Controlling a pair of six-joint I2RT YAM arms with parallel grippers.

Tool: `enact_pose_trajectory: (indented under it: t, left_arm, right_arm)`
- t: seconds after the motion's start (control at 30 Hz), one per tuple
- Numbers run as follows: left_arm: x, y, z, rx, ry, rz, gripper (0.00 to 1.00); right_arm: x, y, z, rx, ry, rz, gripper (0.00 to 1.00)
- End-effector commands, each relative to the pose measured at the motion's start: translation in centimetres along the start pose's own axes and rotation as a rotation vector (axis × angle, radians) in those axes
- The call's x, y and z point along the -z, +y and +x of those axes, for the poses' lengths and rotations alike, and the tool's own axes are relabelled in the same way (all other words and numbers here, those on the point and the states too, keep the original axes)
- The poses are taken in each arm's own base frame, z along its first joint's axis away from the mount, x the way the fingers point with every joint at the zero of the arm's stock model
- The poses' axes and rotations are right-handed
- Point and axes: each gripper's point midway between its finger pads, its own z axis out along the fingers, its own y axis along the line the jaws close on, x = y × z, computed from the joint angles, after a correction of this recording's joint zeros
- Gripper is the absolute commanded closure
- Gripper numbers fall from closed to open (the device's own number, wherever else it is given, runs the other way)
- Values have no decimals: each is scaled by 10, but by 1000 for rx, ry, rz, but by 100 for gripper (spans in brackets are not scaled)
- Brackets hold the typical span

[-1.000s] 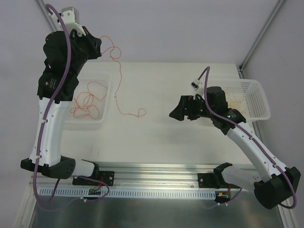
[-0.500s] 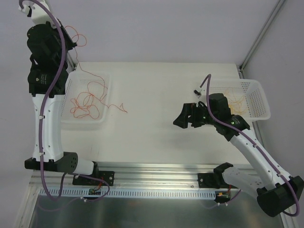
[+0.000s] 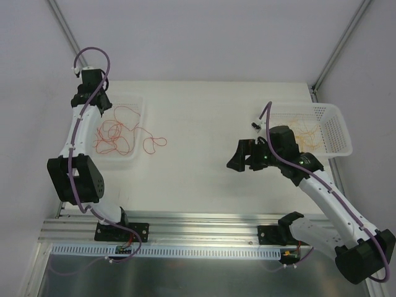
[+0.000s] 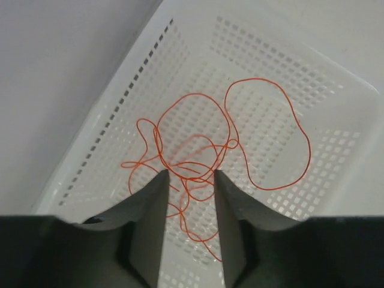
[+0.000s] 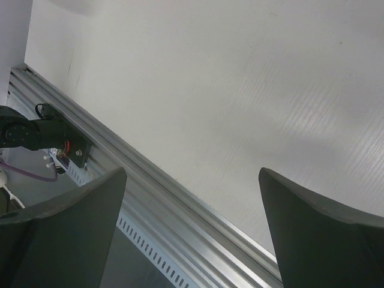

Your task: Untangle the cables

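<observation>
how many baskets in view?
2. Left basket, far left, holds the red-orange cables; right basket, far right, holds paler cables. None looks hidden.

**A White Bench in a Pale Room**

The bench (image 3: pixel 198 124) is wide, flat and white. Plain pale walls (image 3: pixel 204 37) stand behind it and at its sides, with no pictures on them. A thin grey metal post (image 3: pixel 64 26) goes up at the far left corner, and another post (image 3: pixel 342 44) goes up at the far right corner. A shiny silver rail (image 3: pixel 204 221) runs along the near edge of the bench. Just in front of it lies a long white strip (image 3: pixel 204 252) full of little slots. Nearer still is a dull grey metal sheet (image 3: pixel 204 278). The light is soft and even, and the shadows on the bench are faint.
</observation>
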Motion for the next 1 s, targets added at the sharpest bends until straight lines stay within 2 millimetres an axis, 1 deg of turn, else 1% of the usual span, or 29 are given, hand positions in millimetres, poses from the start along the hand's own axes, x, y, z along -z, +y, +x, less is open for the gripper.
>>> enact_pose_trajectory:
  t: [0.0, 0.03, 0.07, 0.1, 0.17, 0.2, 0.23, 0.27, 0.33, 0.37, 0.4, 0.43, 0.47, 0.5, 0.57, 0.6, 0.67, 0.7, 0.73, 0.77, 0.8, 0.87, 0.9, 0.93, 0.97]
  left_arm:
    - [-9, 1, 11, 45, 40, 33, 61]
    - [-8, -3, 13, 43, 47, 55, 49]
    - [-6, -9, 16, 45, 56, 88, 28]
    - [2, -16, 17, 55, 60, 144, 19]
    - [13, -31, 20, 58, 70, 217, 9]
    - [23, -36, 21, 53, 63, 244, 4]
    - [29, -42, 23, 43, 59, 259, 4]
    - [40, -59, 29, 13, 56, 295, 4]
    - [55, -70, 40, -17, 50, 313, 5]
    - [62, -80, 46, -39, 49, 331, 5]
    - [76, -99, 61, -87, 57, 370, 5]
    - [83, -109, 69, -124, 57, 384, 6]
    - [86, -114, 75, -152, 52, 374, 6]
    - [95, -132, 92, -206, 67, 406, 7]
    - [94, -137, 107, -231, 74, 372, 8]
    - [94, -145, 124, -258, 101, 371, 8]
    - [91, -154, 139, -216, 138, 360, 10]
    - [85, -158, 150, -209, 165, 339, 11]
    - [85, -166, 157, -160, 185, 331, 12]
    - [83, -170, 162, -139, 199, 325, 14]
    - [77, -176, 168, -128, 215, 306, 16]
    - [73, -185, 174, -69, 220, 273, 20]
    - [64, -189, 178, -58, 222, 239, 21]
    - [59, -193, 179, -15, 228, 219, 22]
    - [49, -195, 189, -14, 241, 187, 23]
  right_arm:
    - [8, 1, 2, 19, -20, 4, 3]
    - [9, -1, 2, 18, -22, 13, 3]
    - [10, -1, 3, 18, -22, 18, 3]
    - [11, -4, 5, 17, -19, 33, 2]
    - [13, -5, 8, 16, -23, 39, 2]
    - [14, -7, 9, 14, -21, 46, 2]
    - [15, -7, 10, 14, -22, 48, 2]
    - [15, -8, 12, 13, -18, 51, 2]
    - [15, -10, 13, 8, -19, 63, 2]
    - [16, -11, 14, 4, -18, 66, 2]
    - [16, -11, 14, 6, -20, 67, 2]
    - [16, -11, 15, 2, -20, 66, 2]
    - [17, -11, 17, 0, -21, 66, 2]
    - [17, -12, 17, 0, -26, 68, 2]
    - [17, -14, 19, -3, -22, 78, 2]
    - [17, -16, 21, -4, -20, 82, 2]
    - [16, -17, 24, -8, -16, 86, 2]
    - [16, -19, 25, -8, -16, 89, 2]
    - [16, -19, 25, -9, -16, 89, 2]
    - [16, -20, 27, -13, -11, 93, 2]
    - [16, -20, 27, -14, -14, 95, 2]
    - [17, -20, 28, -16, -14, 96, 2]
    - [17, -20, 28, -17, -16, 94, 2]
    - [18, -20, 28, -14, -19, 95, 2]
    - [19, -20, 28, -16, -20, 96, 2]
